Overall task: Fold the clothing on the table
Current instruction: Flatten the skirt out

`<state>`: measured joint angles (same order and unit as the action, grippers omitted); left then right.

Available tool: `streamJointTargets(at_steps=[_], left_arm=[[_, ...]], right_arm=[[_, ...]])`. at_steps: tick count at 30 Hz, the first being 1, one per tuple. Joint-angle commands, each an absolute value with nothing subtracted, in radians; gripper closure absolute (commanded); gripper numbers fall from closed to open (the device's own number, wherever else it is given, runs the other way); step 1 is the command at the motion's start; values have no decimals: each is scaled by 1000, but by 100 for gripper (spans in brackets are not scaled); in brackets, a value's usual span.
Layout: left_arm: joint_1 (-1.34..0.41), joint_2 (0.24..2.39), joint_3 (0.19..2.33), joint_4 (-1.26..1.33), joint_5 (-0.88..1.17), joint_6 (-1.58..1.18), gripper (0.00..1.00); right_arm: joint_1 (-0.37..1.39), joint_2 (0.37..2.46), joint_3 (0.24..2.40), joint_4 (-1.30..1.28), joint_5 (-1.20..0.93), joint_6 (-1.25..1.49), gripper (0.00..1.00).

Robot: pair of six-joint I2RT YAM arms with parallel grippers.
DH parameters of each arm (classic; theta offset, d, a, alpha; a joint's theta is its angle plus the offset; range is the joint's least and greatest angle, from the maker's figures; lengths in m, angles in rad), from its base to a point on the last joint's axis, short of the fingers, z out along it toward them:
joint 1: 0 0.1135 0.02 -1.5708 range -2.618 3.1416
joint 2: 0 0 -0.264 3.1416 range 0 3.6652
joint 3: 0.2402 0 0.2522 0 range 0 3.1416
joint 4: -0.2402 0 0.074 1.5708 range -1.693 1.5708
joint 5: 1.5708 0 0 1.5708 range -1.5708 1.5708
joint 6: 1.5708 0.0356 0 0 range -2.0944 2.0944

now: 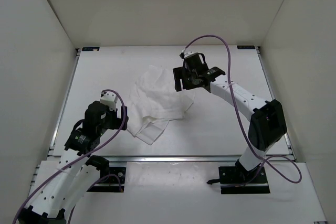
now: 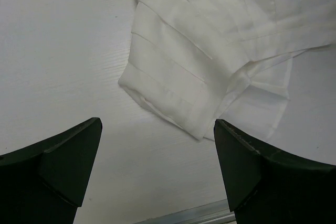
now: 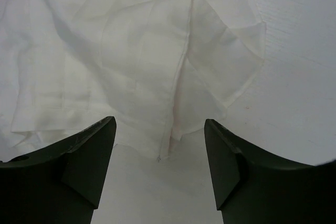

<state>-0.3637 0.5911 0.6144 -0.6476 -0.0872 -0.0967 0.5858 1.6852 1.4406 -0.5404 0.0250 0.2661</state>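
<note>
**Item 1: the clothing** [image 1: 157, 100]. One white garment, thin and creased, no print. It lies bunched in the middle of the table, a little left of centre and between the two grippers. A narrower hemmed part reaches toward the near left. In the left wrist view the clothing [image 2: 210, 40] shows several stacked layers with straight fold lines and a pointed near corner. In the right wrist view the clothing [image 3: 131, 51] shows a long seam running near to far and a loose flap on its right side.

**Item 2: the table** [image 1: 220, 124]. Flat white surface, bare around the garment in both wrist views [image 2: 63, 51] [image 3: 299, 77]. A metal rail [image 1: 184, 157] runs along the near edge and shows at the bottom of the left wrist view [image 2: 194, 214].

**Item 3: left gripper** [image 1: 118, 115]. It sits near the left side, just beside the garment's near-left part. The jaws are spread to full width and hold nothing. The left wrist view [image 2: 157, 123] shows bare table and the garment's corner between the dark fingers.

**Item 4: right gripper** [image 1: 185, 83]. It sits over the garment's far-right edge. The jaws are parted wide with nothing gripped. The right wrist view [image 3: 158, 120] shows the seam lying between the fingers. They do not touch the fabric.

**Item 5: purple cable** [image 1: 220, 40]. It arcs over the right arm.
</note>
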Motion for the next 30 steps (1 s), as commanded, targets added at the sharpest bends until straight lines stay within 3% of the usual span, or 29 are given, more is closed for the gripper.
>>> streamJointTargets(at_steps=[1, 8, 11, 12, 13, 15, 17, 18, 20, 21, 22, 25, 30], left_arm=[[-385, 552, 611, -620, -72, -91, 1], [-407, 523, 609, -621, -77, -97, 1], [-417, 462, 588, -601, -103, -109, 1], [-419, 453, 583, -592, -100, -110, 1], [-407, 433, 574, -594, -103, -107, 13], [-382, 434, 575, -594, -100, -101, 68], [-357, 466, 598, -597, -103, -101, 95], [-359, 492, 623, -604, -121, -112, 100], [-351, 546, 673, -610, -120, -149, 91], [-332, 592, 713, -620, -77, -185, 76], [-306, 644, 745, -623, -55, -196, 69], [-272, 747, 755, -621, 61, -312, 56], [-347, 782, 660, -508, 75, -465, 53]], right_arm=[[589, 1648, 1405, -486, 17, 261, 34], [620, 1575, 1263, -400, 14, 216, 28], [617, 1565, 1237, -405, 15, 218, 32], [623, 1553, 1221, -397, 20, 224, 38], [623, 1539, 1212, -391, 29, 210, 45], [643, 1511, 1158, -371, 49, 209, 80], [653, 1476, 1120, -361, 32, 213, 91], [660, 1471, 1096, -354, 26, 216, 86], [682, 1444, 1036, -328, 21, 232, 65], [680, 1431, 1016, -319, 11, 236, 61], [675, 1430, 994, -302, 11, 248, 55], [652, 1437, 977, -302, -32, 244, 51], [661, 1477, 953, -261, -44, 250, 48]])
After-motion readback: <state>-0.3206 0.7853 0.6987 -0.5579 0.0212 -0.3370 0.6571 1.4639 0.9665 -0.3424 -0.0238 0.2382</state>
